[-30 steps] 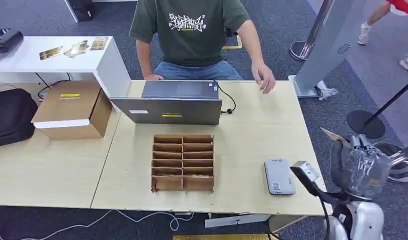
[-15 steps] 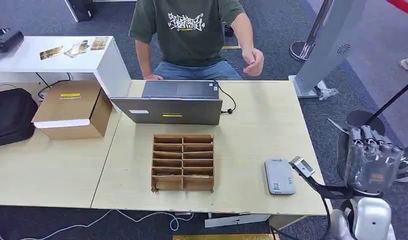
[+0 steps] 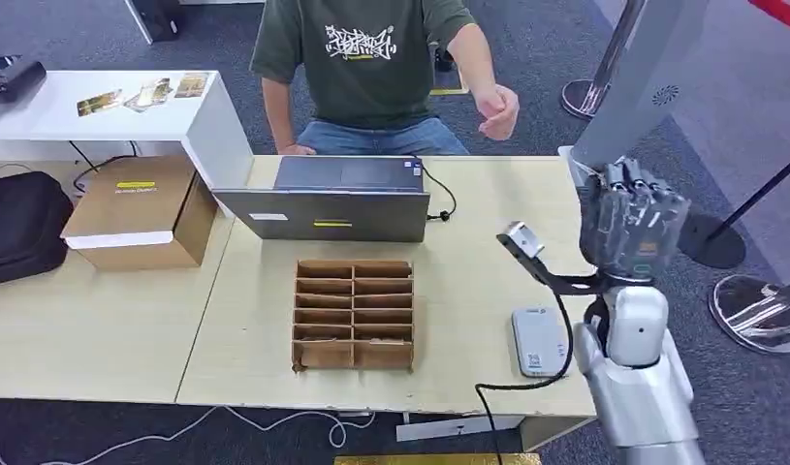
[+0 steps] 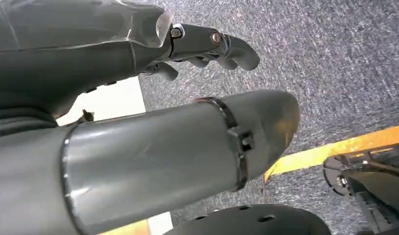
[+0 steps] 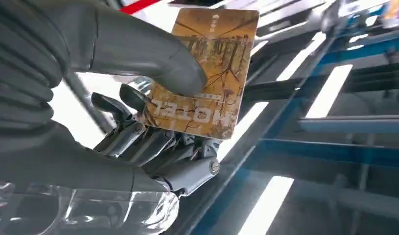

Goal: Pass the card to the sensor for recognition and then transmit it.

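A: Where is the card (image 5: 207, 73) held?

B: It is pinched in the right hand (image 3: 631, 221), raised at the right of the head frame, above the desk (image 3: 488, 223). In the wrist frame the thumb is pressed on its face, with fingers (image 5: 153, 142) behind.

A: How is it judged to handle?

B: Thin, light, stiff and probably slick; a grip near one end is best kept, so the free end can be laid over the sensor (image 3: 540, 341), lower right of centre.

A: And the left hand (image 4: 207, 46)?

B: Nothing is held; its fingers are seen curled in.
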Robot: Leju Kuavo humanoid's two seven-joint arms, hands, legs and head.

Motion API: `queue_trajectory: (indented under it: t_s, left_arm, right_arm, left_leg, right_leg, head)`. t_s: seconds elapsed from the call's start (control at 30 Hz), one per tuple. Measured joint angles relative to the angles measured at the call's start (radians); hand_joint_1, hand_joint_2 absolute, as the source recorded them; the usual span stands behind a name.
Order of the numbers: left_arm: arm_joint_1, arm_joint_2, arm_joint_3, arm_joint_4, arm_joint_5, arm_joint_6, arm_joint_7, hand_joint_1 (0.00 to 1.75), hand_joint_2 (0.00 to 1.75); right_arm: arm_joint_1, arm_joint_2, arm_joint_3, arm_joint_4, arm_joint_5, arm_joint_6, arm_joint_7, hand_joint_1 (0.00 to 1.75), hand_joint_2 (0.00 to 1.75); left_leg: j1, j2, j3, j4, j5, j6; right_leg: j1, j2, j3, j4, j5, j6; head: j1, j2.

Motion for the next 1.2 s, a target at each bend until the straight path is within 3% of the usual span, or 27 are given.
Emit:
queue_trajectory:
  t_s: [0.23,0.53,0.83,1.17,1.2]
  left_arm:
    - [-0.01,-0.004,-0.001,0.0,-0.019,-0.01,0.013,0.0,0.0]
    - [-0.026,-0.005,-0.019,0.0,-0.027,-0.023,0.04,0.0,0.0]
    - [-0.034,-0.004,-0.048,0.0,-0.036,-0.033,0.055,0.0,0.0]
    - [-0.036,-0.004,-0.051,0.0,-0.038,-0.039,0.061,0.0,0.0]
    - [-0.036,-0.004,-0.052,0.0,-0.039,-0.039,0.061,0.0,0.0]
  right_arm:
    - [-0.247,0.058,0.093,0.238,-0.002,0.0,-0.015,1.75,1.75]
    - [-0.486,0.148,0.152,0.516,-0.001,0.019,0.025,1.75,1.75]
    - [-0.588,0.198,0.168,0.704,0.0,0.015,0.061,1.75,1.75]
    - [-0.615,0.208,0.17,0.788,0.001,0.015,0.08,1.75,1.75]
    - [-0.616,0.208,0.17,0.792,0.001,0.015,0.08,0.31,1.75]
  left_leg:
    - [0.0,0.0,0.0,0.0,0.0,0.0]
    - [0.0,0.0,0.0,0.0,0.0,0.0]
    - [0.0,0.0,0.0,0.001,0.0,0.0]
    - [0.0,-0.001,0.0,0.001,0.0,0.0]
    - [0.0,-0.001,0.0,0.001,0.0,0.0]
  right_leg:
    - [0.0,0.0,0.0,0.0,0.0,0.0]
    - [0.0,0.0,0.0,0.0,0.0,0.0]
    - [0.0,0.0,0.0,0.0,0.0,0.0]
    - [0.0,-0.001,0.0,0.0,0.0,0.0]
    - [0.0,-0.001,0.0,0.0,0.0,0.0]
  head:
    - [0.0,0.0]
    - [0.0,0.0]
    - [0.0,0.0]
    - [0.0,0.0]
    - [0.0,0.0]
